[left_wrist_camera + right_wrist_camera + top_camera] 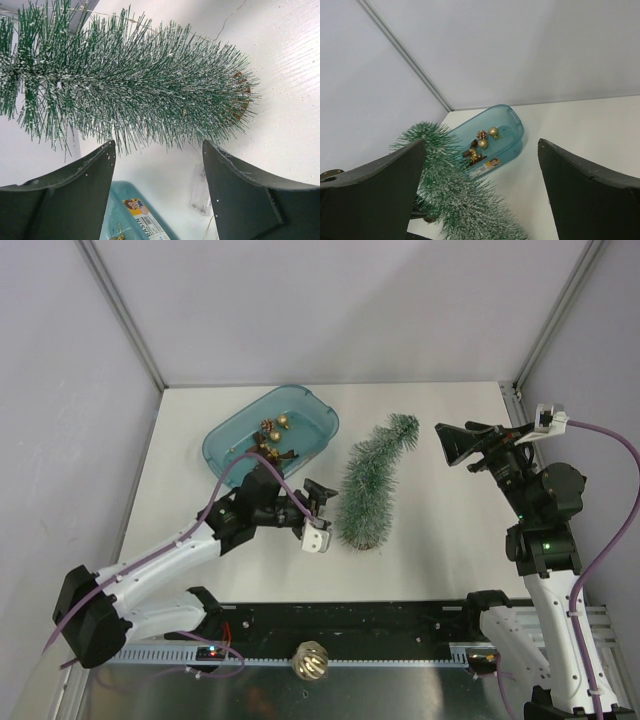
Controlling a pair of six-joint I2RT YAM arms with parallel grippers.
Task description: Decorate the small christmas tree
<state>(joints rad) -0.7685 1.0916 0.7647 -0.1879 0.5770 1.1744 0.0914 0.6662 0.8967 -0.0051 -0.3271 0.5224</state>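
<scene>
The small christmas tree (372, 485) stands upright in the middle of the table, bent tip at the top and wooden base (240, 95) at the bottom. My left gripper (318, 510) is open and empty just left of the tree's lower half; the frosted needles (130, 80) fill the left wrist view beyond the fingertips. My right gripper (452, 446) is open and empty, raised to the right of the tree's tip. The tree (455, 200) shows low in the right wrist view. Gold and dark ornaments (272, 435) lie in the teal tub (225, 435).
The tub (512, 125) stands at the back left, close behind my left arm. A small clear box (200, 195) with a thin wire lies between tub and tree. A gold bauble (310, 661) sits on the rail at the front edge. Walls close off the left, back and right.
</scene>
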